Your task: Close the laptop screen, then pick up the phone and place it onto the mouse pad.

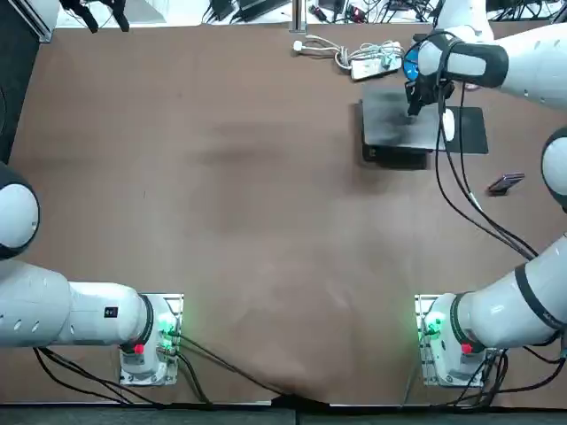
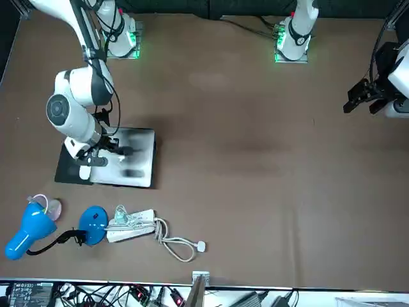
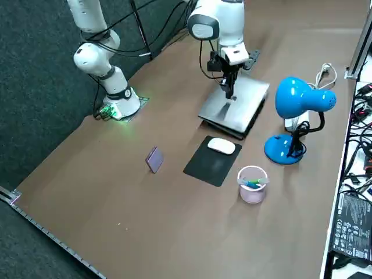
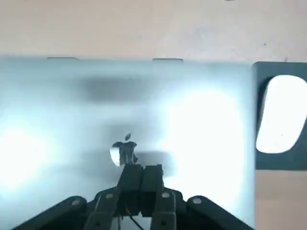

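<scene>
Right hand [image 4: 140, 168] pressed together over laptop [image 3: 235, 104] lid, which lies about flat — phone [image 3: 154, 158] apart from mouse pad [image 3: 206, 165].

The overhead camera looks straight down on the brown table [image 1: 221, 221] from the robot's side. The front camera faces back across it. The right-side camera looks diagonally down. The wrist camera sits close behind the right claw [image 4: 140, 168], over the silver closed laptop [image 4: 201, 120], which all four views share.
</scene>
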`<state>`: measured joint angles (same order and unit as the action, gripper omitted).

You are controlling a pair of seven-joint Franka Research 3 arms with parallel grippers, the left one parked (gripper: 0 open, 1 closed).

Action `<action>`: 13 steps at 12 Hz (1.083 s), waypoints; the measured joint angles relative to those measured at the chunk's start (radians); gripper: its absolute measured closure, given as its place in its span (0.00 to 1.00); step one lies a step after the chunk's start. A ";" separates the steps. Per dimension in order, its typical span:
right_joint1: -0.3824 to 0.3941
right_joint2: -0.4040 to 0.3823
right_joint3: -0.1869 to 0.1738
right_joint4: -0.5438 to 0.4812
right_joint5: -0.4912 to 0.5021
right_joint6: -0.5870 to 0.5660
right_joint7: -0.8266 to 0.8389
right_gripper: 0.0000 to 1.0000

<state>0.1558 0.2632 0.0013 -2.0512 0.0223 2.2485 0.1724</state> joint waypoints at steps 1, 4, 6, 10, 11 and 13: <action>0.000 0.013 0.000 0.000 0.000 0.015 0.000 0.98; 0.000 0.031 -0.001 0.007 0.000 0.028 0.002 0.98; -0.001 0.018 -0.006 0.019 0.000 0.007 0.001 0.98; -0.090 -0.101 -0.023 0.035 -0.001 -0.201 -0.121 0.96; -0.124 -0.127 -0.025 0.035 -0.001 -0.229 -0.143 0.96; -0.190 -0.166 -0.028 0.029 -0.001 -0.256 -0.157 0.77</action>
<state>-0.0346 0.0973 -0.0267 -2.0223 0.0214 1.9926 0.0157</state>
